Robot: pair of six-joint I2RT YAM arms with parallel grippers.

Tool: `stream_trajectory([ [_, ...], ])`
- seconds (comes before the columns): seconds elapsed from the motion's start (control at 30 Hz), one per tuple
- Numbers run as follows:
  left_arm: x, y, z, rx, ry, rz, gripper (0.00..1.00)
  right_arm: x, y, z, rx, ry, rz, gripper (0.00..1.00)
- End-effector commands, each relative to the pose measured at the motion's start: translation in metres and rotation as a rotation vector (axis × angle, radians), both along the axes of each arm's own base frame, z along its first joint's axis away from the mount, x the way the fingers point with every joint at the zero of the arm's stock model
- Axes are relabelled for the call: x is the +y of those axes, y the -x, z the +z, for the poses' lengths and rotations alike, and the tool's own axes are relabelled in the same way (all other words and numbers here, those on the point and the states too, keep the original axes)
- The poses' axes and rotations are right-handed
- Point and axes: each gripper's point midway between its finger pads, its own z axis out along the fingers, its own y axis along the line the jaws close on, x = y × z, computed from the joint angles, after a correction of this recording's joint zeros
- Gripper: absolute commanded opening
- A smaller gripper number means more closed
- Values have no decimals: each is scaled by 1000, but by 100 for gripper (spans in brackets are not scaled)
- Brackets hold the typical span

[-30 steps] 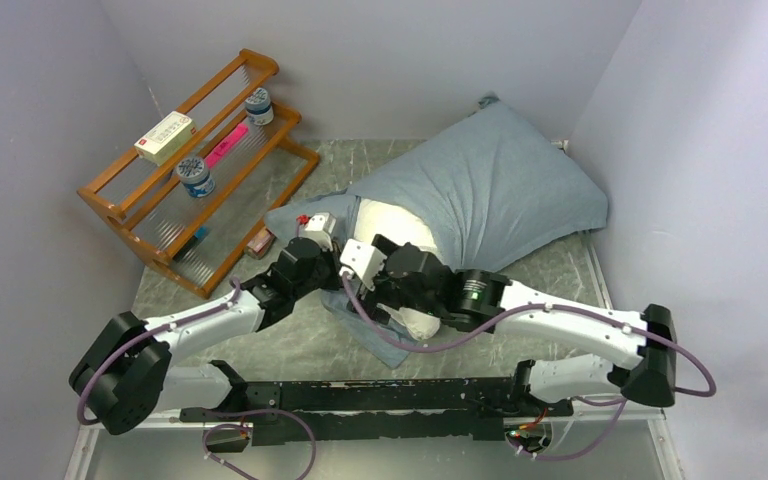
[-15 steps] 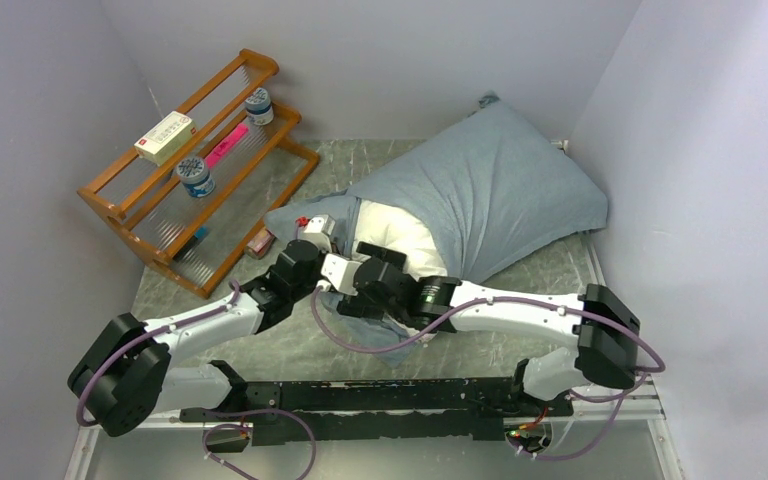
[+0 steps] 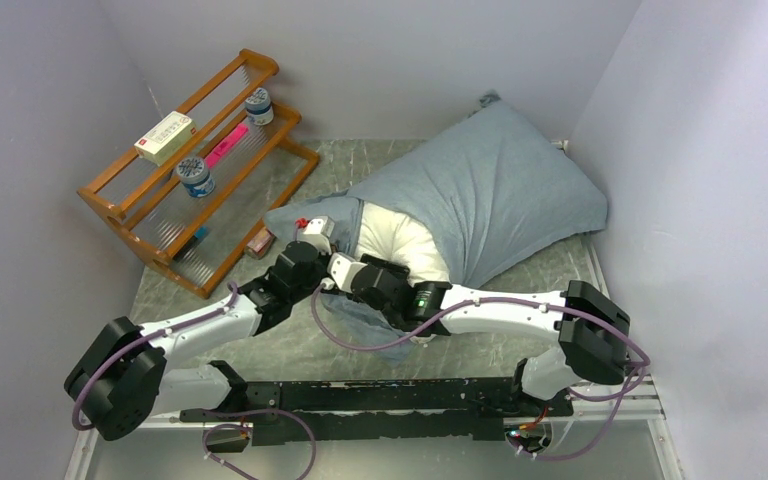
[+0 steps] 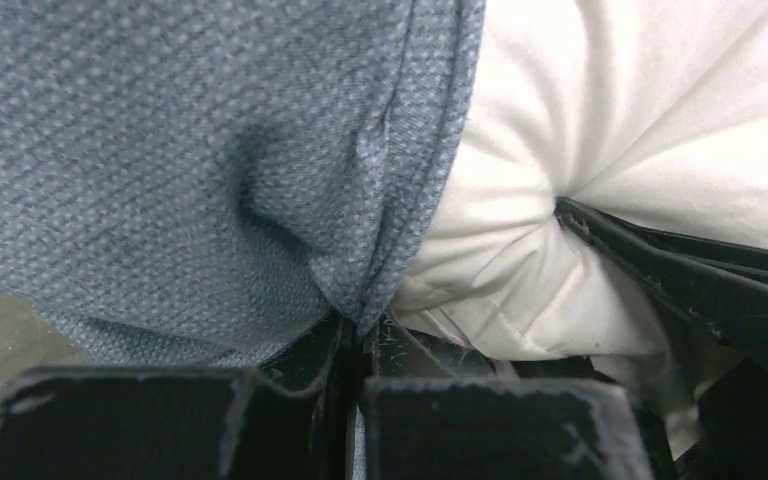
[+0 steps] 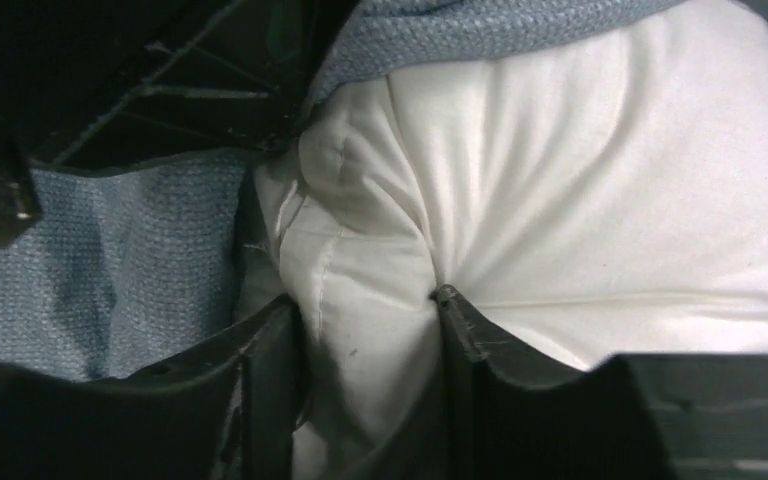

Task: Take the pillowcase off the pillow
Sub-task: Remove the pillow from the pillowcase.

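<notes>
The left tool (image 4: pixel 353 378) pinches the pillowcase (image 4: pixel 160 150) hem; the right tool (image 5: pixel 360 345) seemingly clamps a corner of the pillow (image 5: pixel 610 200).

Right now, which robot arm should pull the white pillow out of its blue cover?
Probably the right. The right gripper pinches the bare pillow, while the left gripper is shut on the pillowcase hem and can hold it back.

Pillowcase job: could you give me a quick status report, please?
Left gripper shut on pillowcase hem. Right gripper closing on pillow corner. Pillow mostly inside, white end exposed. Wooden rack right beside pillowcase.
</notes>
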Motion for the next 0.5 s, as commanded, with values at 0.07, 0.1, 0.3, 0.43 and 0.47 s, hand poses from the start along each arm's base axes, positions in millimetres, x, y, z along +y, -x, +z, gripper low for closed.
stream_trajectory([
  [0.07, 1, 1, 10, -11, 3, 1, 5, -45, 4, -9, 34, 69, -112, 25],
  [0.1, 1, 1, 13, -15, 2, -1, 5, -47, 5, -5, 33, 59, -115, 19],
  [0.3, 9, -6, 23, -44, -13, 48, 5, -58, 11, 22, 23, -16, -134, 0],
  [0.43, 19, -11, 29, -50, -44, 100, 5, -67, 14, 38, 15, -51, -152, 0],
  [0.47, 23, -12, 32, -55, -51, 116, 5, -70, 16, 41, 14, -60, -156, 0],
])
